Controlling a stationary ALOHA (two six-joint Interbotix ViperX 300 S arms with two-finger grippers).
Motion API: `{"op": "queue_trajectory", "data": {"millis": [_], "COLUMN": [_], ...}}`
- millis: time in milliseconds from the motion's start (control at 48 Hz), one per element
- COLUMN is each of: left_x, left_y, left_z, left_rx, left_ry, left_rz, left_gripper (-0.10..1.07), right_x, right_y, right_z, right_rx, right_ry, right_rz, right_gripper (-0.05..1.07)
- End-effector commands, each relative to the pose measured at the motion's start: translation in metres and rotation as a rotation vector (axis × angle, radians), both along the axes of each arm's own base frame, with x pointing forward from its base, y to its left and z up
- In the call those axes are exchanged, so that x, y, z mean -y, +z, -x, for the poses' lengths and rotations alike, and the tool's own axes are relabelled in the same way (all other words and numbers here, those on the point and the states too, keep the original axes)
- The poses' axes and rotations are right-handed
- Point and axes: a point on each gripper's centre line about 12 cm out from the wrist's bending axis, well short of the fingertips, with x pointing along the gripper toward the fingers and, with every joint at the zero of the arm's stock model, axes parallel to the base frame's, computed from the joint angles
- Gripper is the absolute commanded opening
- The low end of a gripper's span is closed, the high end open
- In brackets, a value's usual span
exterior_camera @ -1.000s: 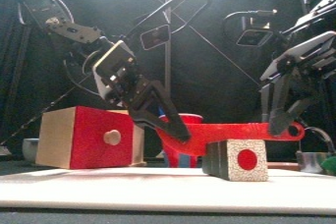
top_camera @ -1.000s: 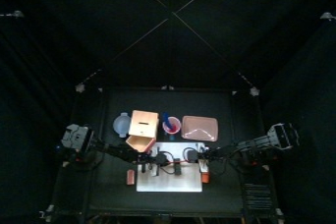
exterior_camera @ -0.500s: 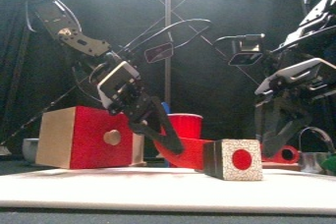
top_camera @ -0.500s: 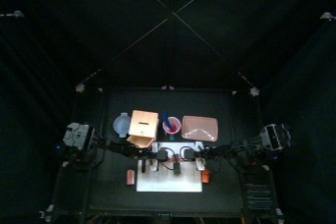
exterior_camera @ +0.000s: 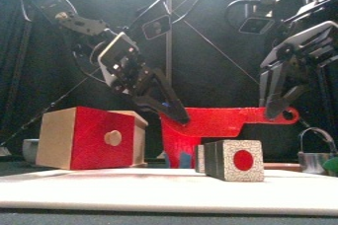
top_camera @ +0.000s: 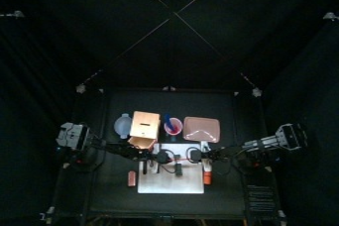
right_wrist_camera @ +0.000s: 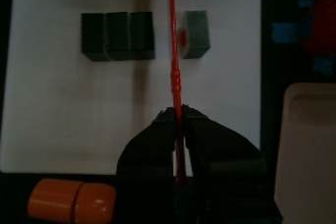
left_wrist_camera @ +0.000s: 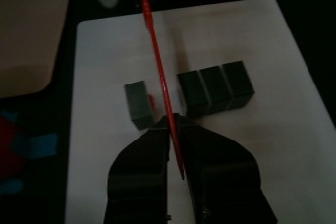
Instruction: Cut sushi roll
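The sushi roll lies cut on the white board (left_wrist_camera: 105,61). One dark slice (left_wrist_camera: 140,105) lies apart from a row of three (left_wrist_camera: 217,85). In the right wrist view the row (right_wrist_camera: 118,34) and the lone slice (right_wrist_camera: 197,31) lie on either side of the blade. The front view shows a slice (exterior_camera: 238,160) with a speckled face and a red centre. A thin red knife (exterior_camera: 224,120) hangs level above the board. My left gripper (left_wrist_camera: 171,120) is shut on one end and my right gripper (right_wrist_camera: 178,115) on the other.
A large red and tan box (exterior_camera: 86,138) stands at the back left. An orange cylinder (right_wrist_camera: 66,200) lies just off the board's edge. Behind the board (top_camera: 169,182) sit the box (top_camera: 143,126) and a pink plate (top_camera: 201,128).
Half a second ago the knife was down low behind the front slice. It has since risen and now hangs level above the board, both grippers still holding it.
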Motion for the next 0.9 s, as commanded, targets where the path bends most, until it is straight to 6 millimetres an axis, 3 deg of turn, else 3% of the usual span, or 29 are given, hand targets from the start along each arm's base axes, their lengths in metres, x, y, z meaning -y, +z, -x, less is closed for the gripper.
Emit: {"op": "queue_trajectory", "data": {"millis": [0,146,542,875], "left_x": [0.020,0.033,0.033,0.035], "left_y": [0.001,-0.006,-0.013,0.005], "left_z": [0.000,-0.003,-0.006,-0.006], "left_rx": [0.011,0.015,0.004,0.045], "left_ry": [-0.051,-0.063,-0.052,-0.058], "left_rz": [-0.003,0.003,0.009,0.018], "left_gripper": [0.49,0.49,0.49,0.49], "right_x": [-0.008,-0.016,-0.016,-0.021], "right_y": [0.005,0.000,-0.003,0.007], "right_z": [0.002,0.002,0.003,0.000], "right_rx": [0.016,-0.003,-0.016,0.013], "right_ry": [0.025,0.040,0.040,0.054], "right_rz": [-0.008,-0.019,-0.019,-0.022], "right_gripper": [0.41,0.41,0.41,0.41]}}
